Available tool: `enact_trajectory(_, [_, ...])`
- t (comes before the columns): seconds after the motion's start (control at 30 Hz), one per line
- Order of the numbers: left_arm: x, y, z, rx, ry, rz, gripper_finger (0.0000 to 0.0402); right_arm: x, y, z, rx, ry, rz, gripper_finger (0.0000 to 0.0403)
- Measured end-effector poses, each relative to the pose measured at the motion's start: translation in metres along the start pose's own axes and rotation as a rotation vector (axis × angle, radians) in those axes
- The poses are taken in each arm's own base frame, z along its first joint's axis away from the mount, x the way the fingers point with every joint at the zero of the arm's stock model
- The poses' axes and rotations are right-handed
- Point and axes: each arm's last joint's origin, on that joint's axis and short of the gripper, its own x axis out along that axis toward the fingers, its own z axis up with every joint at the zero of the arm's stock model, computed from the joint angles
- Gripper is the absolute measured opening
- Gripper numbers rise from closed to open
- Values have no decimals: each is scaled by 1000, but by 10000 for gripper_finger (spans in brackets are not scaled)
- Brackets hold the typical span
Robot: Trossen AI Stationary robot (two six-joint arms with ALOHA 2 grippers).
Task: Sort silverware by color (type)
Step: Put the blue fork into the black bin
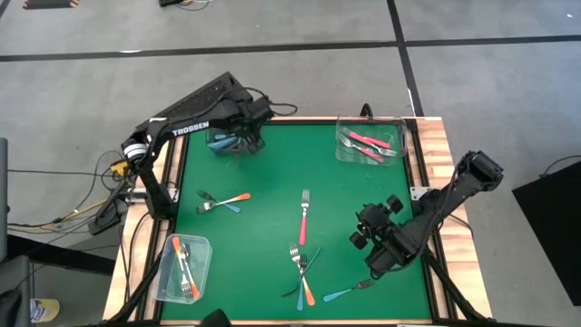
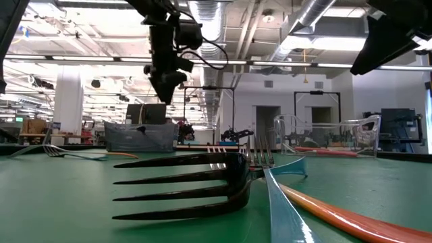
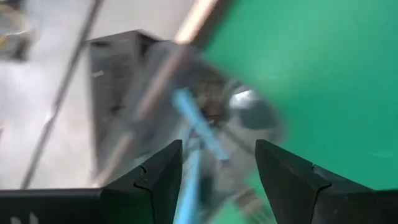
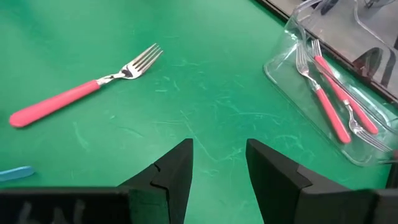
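Hovering my left claw point(image 1: 238, 136) open over the blue-fork bin point(image 1: 231, 143), since blues belong there. My right claw point(image 4: 217, 163), open and empty, faces the loose pink fork point(image 4: 84, 91), bound for the pink bin point(image 4: 357, 152).

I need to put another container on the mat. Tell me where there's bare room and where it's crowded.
Bare green lies mid-mat between the blue-fork container and the pink-fork container, above the lone pink fork. More lies between that fork and the fork pair at left. Crowded: the crossed forks near the front edge, beside the right gripper.
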Motion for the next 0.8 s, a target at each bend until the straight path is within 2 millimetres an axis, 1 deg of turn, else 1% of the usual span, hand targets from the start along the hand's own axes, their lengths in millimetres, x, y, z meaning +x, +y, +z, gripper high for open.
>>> enact_trajectory(0.1, [8, -19, -5, 53, -6, -139, 190, 0, 0, 0, 1, 17, 2, 178])
enact_trajectory(0.17, [16, -32, -14, 87, 32, -181, 190, 0, 0, -1, 1, 45, 4, 177])
enact_trajectory(0.23, [26, -43, -27, 105, 83, -119, 190, 0, 0, -2, 2, 62, 6, 175])
enact_trajectory(0.33, [38, -54, -50, 119, 147, 111, 190, -1, 1, -3, -2, 75, 13, 172])
enact_trajectory(0.43, [43, -61, -65, 109, 126, 310, 190, -1, 1, -3, -4, 75, 12, 171])
enact_trajectory(0.53, [47, -67, -71, 118, 120, 337, 190, 1, 0, -2, -8, 77, 2, 171])
enact_trajectory(0.6, [48, -70, -71, 115, 95, 333, 190, 2, -1, 0, -8, 80, -7, 170])
enact_trajectory(0.8, [49, -68, -73, 129, 109, 361, 190, 6, -2, 2, -34, 85, -22, 170])
